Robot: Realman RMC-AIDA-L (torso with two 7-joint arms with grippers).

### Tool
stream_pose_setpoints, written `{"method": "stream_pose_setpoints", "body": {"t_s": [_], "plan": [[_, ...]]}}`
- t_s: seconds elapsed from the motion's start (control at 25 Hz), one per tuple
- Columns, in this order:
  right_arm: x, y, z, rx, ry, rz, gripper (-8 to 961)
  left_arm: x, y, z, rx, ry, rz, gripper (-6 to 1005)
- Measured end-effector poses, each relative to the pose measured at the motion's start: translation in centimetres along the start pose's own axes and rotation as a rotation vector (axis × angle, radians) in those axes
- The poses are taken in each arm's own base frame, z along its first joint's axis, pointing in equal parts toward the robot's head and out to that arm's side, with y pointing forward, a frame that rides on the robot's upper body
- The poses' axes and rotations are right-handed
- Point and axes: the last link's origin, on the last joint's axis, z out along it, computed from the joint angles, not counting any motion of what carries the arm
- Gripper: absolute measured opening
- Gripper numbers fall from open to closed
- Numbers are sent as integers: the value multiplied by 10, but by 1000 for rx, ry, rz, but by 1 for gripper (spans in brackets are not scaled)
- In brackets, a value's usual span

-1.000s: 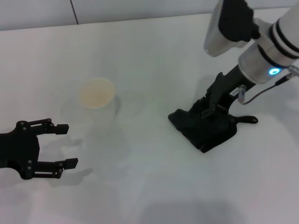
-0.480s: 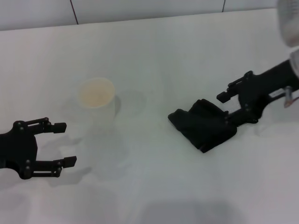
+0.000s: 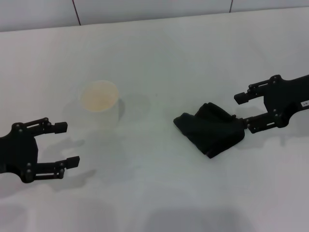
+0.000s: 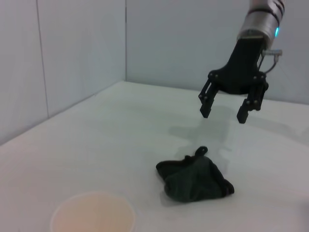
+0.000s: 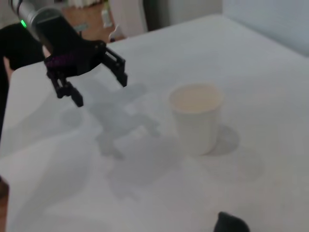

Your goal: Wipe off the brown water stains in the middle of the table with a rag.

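Note:
The black rag (image 3: 210,129) lies crumpled on the white table (image 3: 159,53), right of centre; it also shows as rag (image 4: 195,179) and as a rag corner (image 5: 231,224). My right gripper (image 3: 244,112) is open just right of the rag and holds nothing; the left wrist view shows this right gripper (image 4: 223,115) hovering above and behind the cloth. My left gripper (image 3: 67,144) is open near the table's left edge, seen too as left gripper (image 5: 100,91). No brown water stains show on the table in any view.
A white paper cup (image 3: 99,99) with a beige inside stands upright left of centre, between the two grippers; it appears also as cup (image 4: 92,217) and cup (image 5: 195,116). A wall seam runs along the table's far edge.
My right gripper let go of the rag, opened and drew back to the right. The rag stayed in place. My left gripper drifted slightly toward the far left.

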Motion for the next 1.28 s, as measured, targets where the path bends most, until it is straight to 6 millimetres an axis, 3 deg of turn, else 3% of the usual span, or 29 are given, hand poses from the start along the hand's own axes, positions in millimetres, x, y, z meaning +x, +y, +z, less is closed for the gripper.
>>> {"method": "stream_pose_setpoints", "body": {"t_s": [0.36,0.76,1.28], "plan": [[23,1,-1,26,-124,31,667,-4,4,-2,37,54,-14,860],[29,3,8,25,-181,41,624,-6,5,4,29,76,-28,860],[40,8,2,30,-212,50,624,-12,9,0,39,71,-48,860]]}}
